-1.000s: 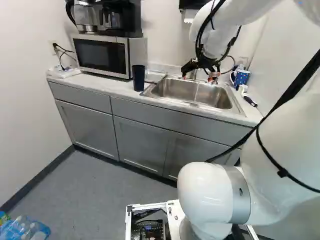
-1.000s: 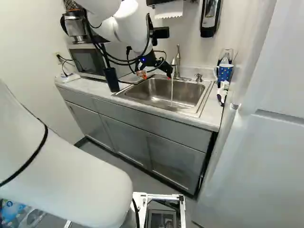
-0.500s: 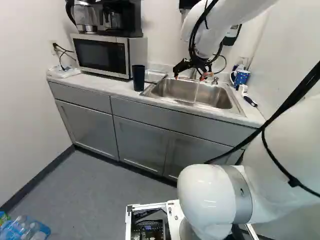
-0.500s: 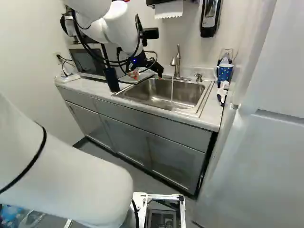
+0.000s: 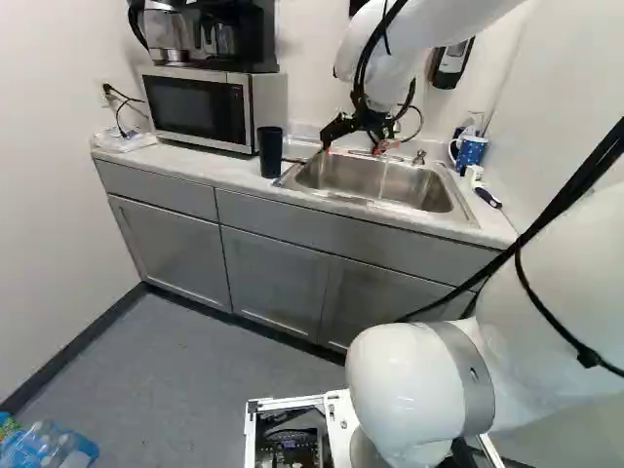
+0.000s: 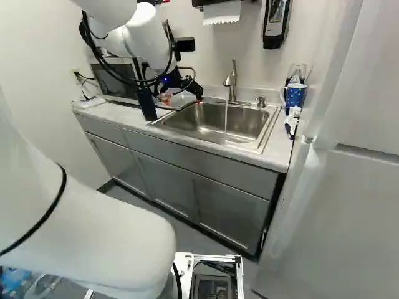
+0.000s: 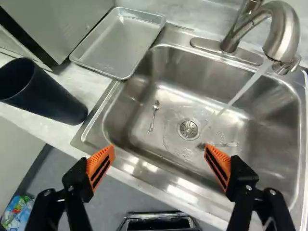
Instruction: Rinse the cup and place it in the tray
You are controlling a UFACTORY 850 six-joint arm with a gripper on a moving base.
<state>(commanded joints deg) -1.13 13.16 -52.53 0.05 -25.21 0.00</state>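
Jaws spread wide, grasping nothing, above the near side of the sink [image 7: 202, 67]. The wrist view alone resolves a spoon [image 7: 154, 113] therein; the right base view alone, a paper towel [image 6: 221, 14]. Black cup [image 5: 270, 153] on the worktop [image 5: 200, 164], near the tray [image 7: 120, 43]. Gray floor [image 5: 175, 361] below.

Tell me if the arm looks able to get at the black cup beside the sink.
Probably yes: the open end effector holds nothing, and nothing visible blocks the cup, though it stands off to one side, so a sideways shift seems needed first.
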